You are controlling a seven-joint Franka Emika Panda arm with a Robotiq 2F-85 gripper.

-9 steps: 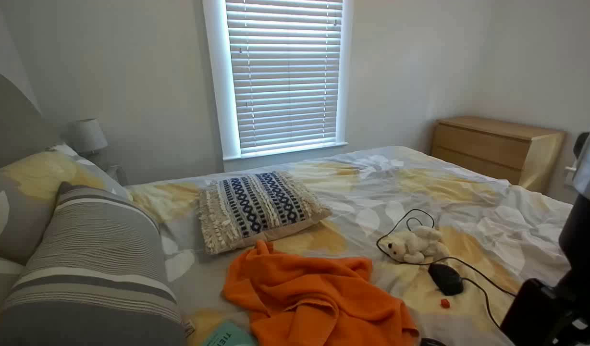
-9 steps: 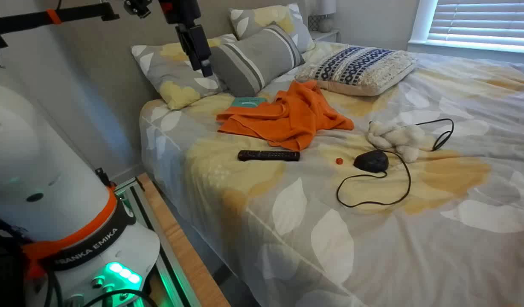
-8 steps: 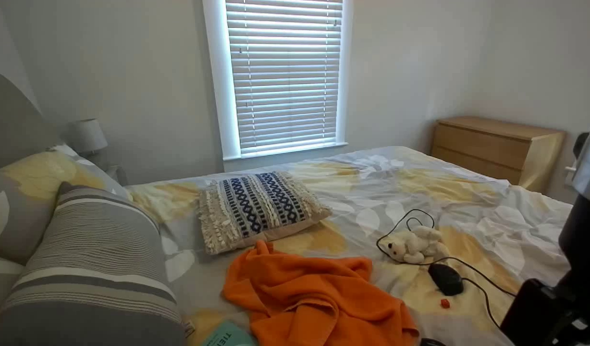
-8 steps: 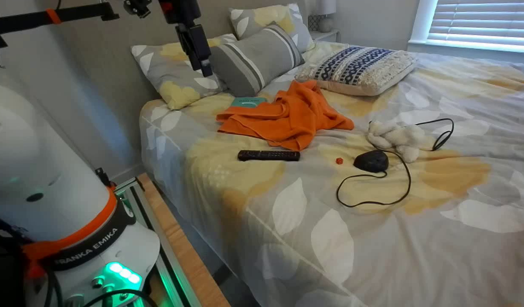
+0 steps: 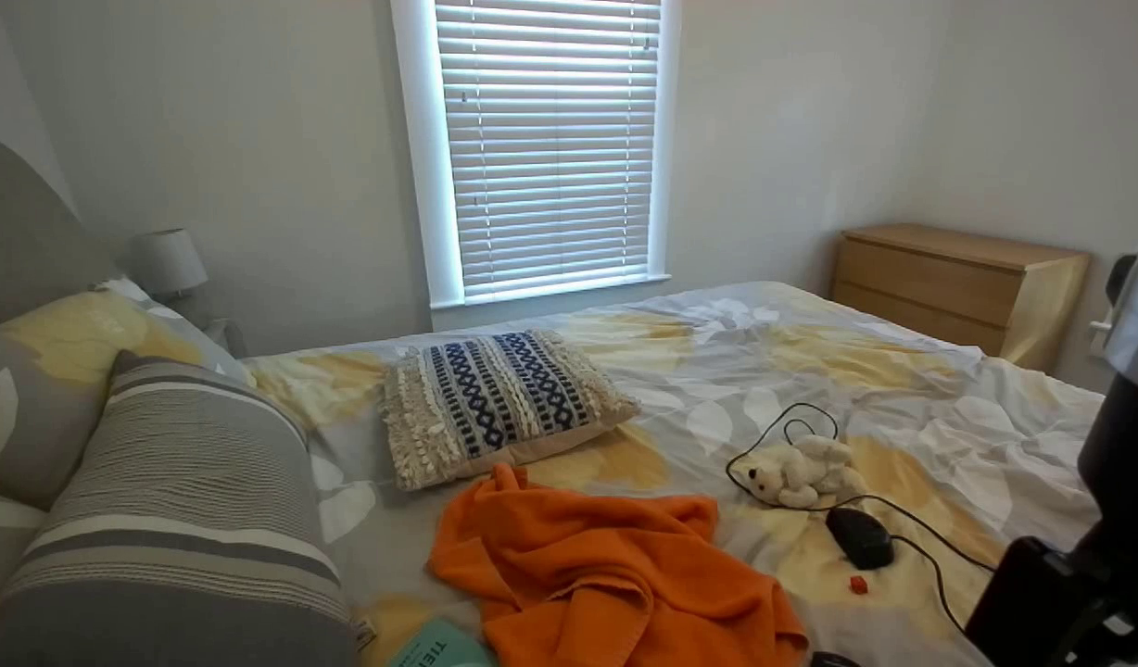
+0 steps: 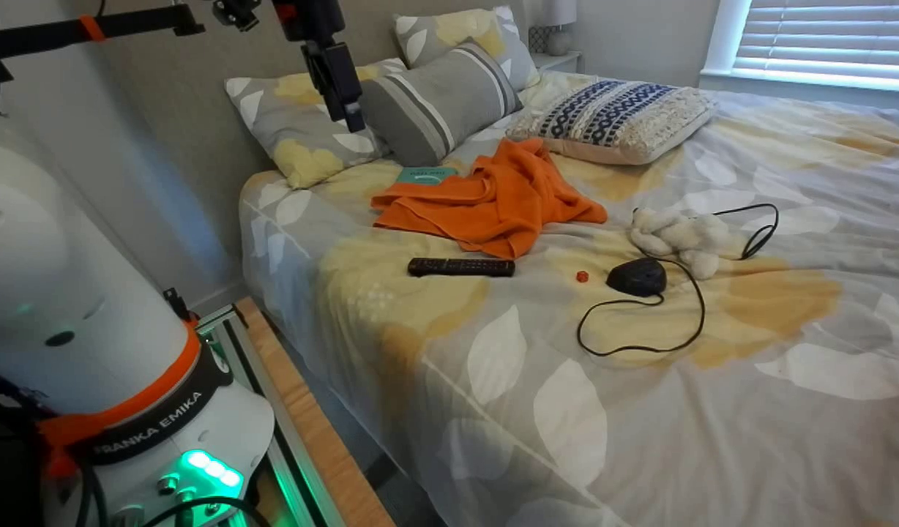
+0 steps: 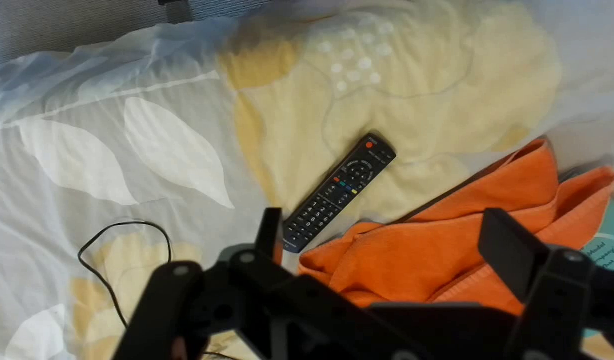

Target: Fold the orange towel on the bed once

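Jaws are hanging spread; in an exterior view, remote (image 6: 461, 268) lying at towel's (image 6: 508, 199) seven o'clock, bed edge (image 6: 435, 367) running beyond.

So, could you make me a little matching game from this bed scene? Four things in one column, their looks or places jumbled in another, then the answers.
Things:
1. Towel
2. Remote control
3. Gripper
4. Patterned cushion

Looks or places:
A. open, up in the air
B. cream with dark blue
C. black, lying flat
D. orange, rumpled

Pairs: 1-D; 2-C; 3-A; 4-B.
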